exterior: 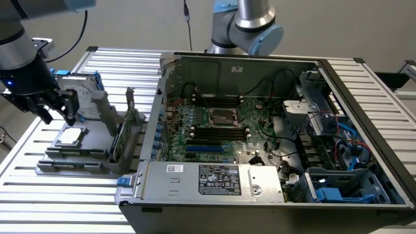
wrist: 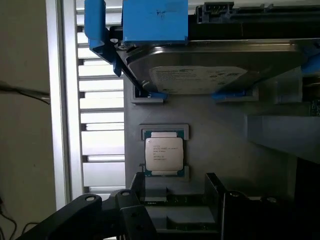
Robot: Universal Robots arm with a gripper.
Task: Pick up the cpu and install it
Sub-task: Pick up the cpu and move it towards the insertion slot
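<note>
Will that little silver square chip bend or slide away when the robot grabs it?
The cpu looks like a flat metal-topped plate, so it probably stays stiff, not floppy. It is small and thin, so likely light. It sits in a shallow recess of the grey holder, so a nudge probably won't slide it.

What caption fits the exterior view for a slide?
Open gripper hovers near the small flat silver square cpu on its grey fixture, beside the open black computer case.

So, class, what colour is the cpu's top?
The cpu top is dull silver; clearest in the wrist view.
</note>
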